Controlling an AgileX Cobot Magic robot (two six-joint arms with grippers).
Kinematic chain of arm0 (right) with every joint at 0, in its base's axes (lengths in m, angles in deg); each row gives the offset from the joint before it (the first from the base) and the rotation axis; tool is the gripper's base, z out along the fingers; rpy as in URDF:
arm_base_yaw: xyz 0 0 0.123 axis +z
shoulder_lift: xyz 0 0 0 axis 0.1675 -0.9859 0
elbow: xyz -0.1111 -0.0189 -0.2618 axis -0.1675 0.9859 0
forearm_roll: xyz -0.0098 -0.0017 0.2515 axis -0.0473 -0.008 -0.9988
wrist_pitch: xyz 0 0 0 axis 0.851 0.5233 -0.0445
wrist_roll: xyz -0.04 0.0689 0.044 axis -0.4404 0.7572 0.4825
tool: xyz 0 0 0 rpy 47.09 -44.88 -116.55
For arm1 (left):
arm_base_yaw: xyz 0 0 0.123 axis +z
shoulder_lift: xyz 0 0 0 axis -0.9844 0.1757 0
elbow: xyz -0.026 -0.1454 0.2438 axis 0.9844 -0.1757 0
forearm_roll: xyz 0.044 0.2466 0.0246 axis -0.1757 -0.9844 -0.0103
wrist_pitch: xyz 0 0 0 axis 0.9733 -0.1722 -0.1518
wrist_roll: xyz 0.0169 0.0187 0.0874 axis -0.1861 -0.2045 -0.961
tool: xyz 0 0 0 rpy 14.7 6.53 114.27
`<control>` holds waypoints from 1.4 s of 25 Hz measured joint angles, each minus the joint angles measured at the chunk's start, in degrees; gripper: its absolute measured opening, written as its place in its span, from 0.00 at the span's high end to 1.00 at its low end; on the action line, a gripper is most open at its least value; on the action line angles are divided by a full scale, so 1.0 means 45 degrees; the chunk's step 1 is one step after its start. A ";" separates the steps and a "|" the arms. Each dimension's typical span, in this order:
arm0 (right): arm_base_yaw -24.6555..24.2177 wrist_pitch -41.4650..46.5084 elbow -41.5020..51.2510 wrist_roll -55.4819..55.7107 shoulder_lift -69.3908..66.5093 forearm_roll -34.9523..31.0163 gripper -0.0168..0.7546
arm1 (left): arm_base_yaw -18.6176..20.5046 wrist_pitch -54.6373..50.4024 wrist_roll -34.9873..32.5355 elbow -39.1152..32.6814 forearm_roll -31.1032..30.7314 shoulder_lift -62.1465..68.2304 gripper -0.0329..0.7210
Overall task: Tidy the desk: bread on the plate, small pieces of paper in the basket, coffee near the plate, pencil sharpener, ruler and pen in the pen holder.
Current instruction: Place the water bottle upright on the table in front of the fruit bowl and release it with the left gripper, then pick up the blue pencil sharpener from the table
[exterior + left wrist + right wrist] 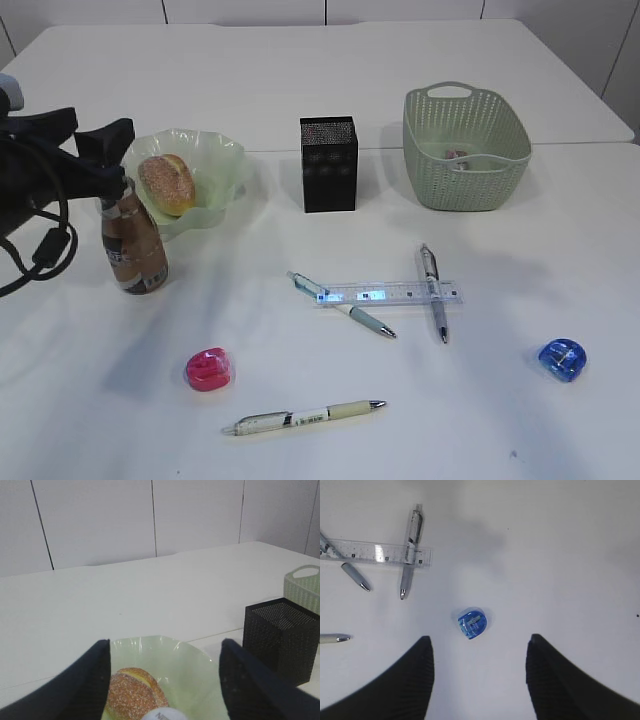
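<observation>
Coffee [133, 245] stands beside the plate [222, 160], under your wide-open left pincer [165, 680] — lift clear; sharpener [472, 623] sits below the open right pincer [479, 680].

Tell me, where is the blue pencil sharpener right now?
The blue pencil sharpener lies alone at the desk's front right, right of the ruler, just ahead of the right claw.
</observation>
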 joint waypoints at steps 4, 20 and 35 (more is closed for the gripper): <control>0.0000 0.0000 0.0000 0.0000 0.0000 0.0048 0.38 | 0.0000 -0.1232 0.0000 -0.0023 0.0000 -0.1174 0.33; 0.0000 0.0000 0.0282 0.1131 0.0000 -0.0369 0.38 | 0.0000 -0.9037 0.0000 -0.0034 0.0760 -0.7496 0.34; 0.0000 -0.0067 0.3115 0.4006 0.0000 -0.0744 0.38 | 0.0000 -1.6209 0.0000 0.2817 0.0760 -0.9953 0.34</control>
